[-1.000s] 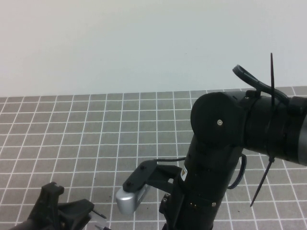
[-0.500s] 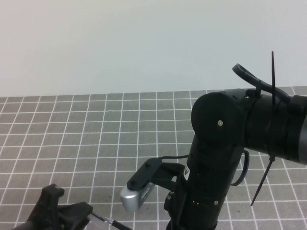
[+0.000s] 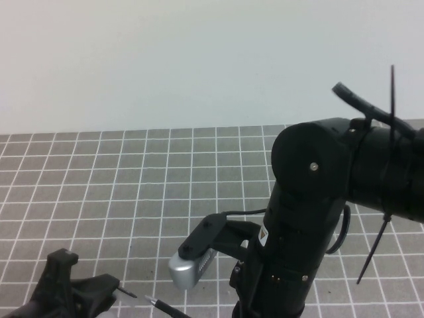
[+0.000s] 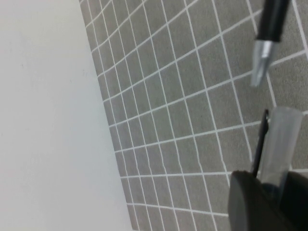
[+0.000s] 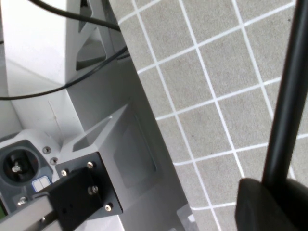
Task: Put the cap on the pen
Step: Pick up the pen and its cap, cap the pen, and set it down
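Note:
My left gripper sits at the bottom left of the high view, shut on a translucent pen cap with a thin black clip. The cap's clip end pokes out toward the right. A black pen with a silver tip points at the cap's open end, a short gap away and slightly off its axis. In the high view the pen tip shows just right of the cap. My right gripper is shut on the pen barrel; the high view hides it under its arm.
The grey gridded mat covers the table up to a pale wall. The bulky black right arm with its silver wrist camera fills the lower right. A grey metal frame with cables borders the mat.
The pen tip has come further into view beside the cap. My left gripper has moved slightly to the left. The right arm's upper joint has shifted to the right.

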